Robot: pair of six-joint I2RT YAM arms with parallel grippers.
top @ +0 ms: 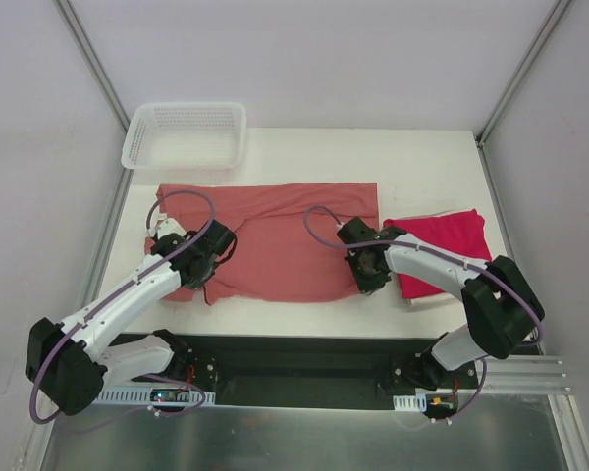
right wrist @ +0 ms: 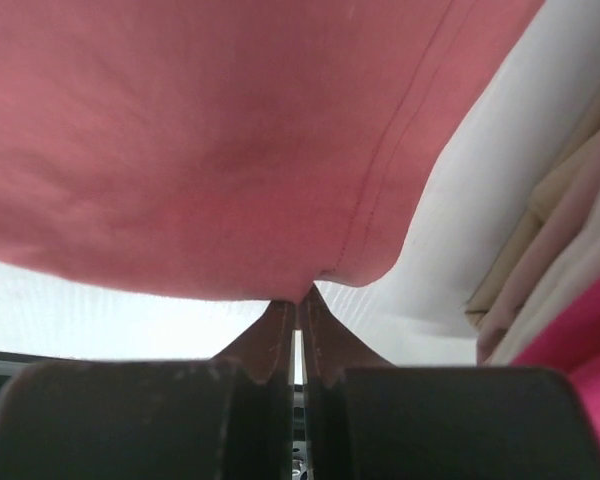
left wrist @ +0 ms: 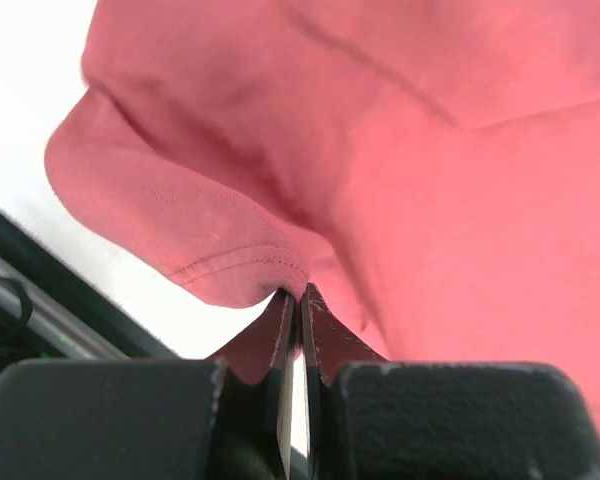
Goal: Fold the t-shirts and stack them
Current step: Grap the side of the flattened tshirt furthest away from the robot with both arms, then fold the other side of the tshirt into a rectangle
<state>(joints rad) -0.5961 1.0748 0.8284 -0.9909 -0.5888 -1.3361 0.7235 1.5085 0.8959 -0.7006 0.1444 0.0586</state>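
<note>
A salmon-pink t-shirt lies spread across the middle of the white table. At its near left corner my left gripper is shut on the hem; the left wrist view shows pink cloth pinched at the tips of the gripper. My right gripper is shut on the shirt's near right corner, and the right wrist view has the seamed hem drooping from the tips of that gripper. A crimson-magenta t-shirt lies folded to the right, its edge showing at the right of the wrist view.
A white mesh basket stands at the table's far left corner. White walls and metal frame posts close in the left, back and right sides. The black base rail runs along the near edge.
</note>
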